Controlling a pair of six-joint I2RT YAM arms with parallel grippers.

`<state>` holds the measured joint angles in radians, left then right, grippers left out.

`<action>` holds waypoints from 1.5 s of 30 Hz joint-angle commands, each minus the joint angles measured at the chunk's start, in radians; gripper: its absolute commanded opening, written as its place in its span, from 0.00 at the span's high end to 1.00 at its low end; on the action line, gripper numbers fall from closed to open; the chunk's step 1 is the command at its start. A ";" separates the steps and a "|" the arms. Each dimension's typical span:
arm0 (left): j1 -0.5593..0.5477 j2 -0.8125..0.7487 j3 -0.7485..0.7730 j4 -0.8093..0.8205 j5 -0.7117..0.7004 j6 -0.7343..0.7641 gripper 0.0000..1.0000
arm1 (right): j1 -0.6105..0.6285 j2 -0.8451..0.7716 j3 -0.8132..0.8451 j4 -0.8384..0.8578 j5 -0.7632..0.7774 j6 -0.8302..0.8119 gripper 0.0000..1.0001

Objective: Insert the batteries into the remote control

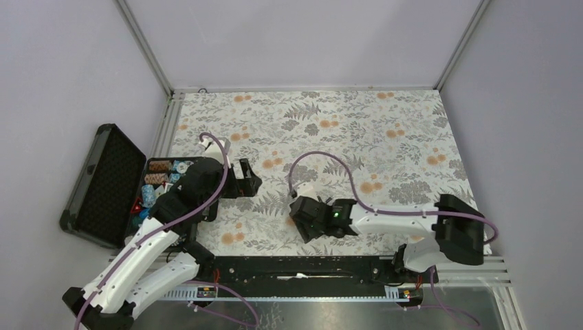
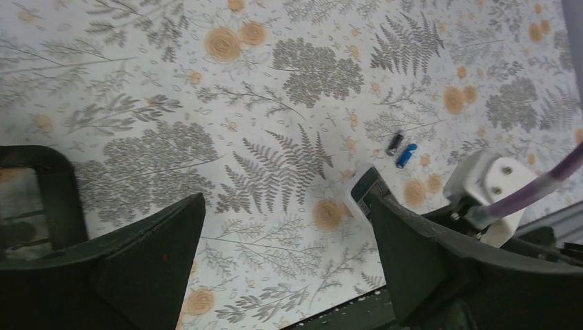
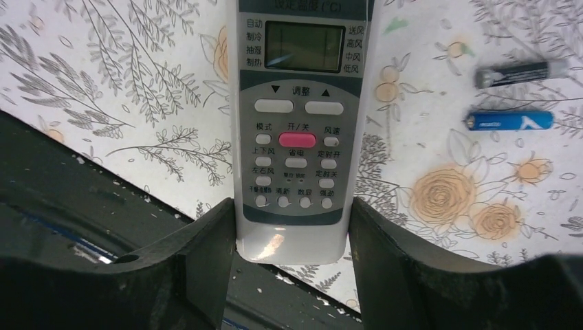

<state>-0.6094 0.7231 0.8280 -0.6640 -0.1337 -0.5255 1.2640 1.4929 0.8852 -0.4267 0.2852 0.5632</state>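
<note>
chips (image 1: 159,166) in black case (image 1: 106,177), remote control (image 3: 297,137) face-up

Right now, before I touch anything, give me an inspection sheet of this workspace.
Surface: floral-patterned tablecloth, lying flat.
Job's things: white rectangular remote control, face up; blue cylindrical battery and dark cylindrical battery lie loose beside it, not touching each other.
Clutter: open black case at the table's left edge, holding coloured poker chips.
Grippers: right pincer closed on the remote's lower end; left pincer open, holding nothing.
Cables: purple cables loop over both arms.
Surroundings: plain grey walls and metal frame rails.
</note>
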 commanded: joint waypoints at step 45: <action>0.316 0.062 -0.433 1.271 1.058 -0.666 0.01 | -0.511 -0.355 -0.330 1.175 -1.171 0.445 1.00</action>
<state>-0.2996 0.7792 0.4137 0.4419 0.8799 -1.1252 0.7624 1.1347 0.5671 0.5175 -0.8146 0.8917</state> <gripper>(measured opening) 0.989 0.633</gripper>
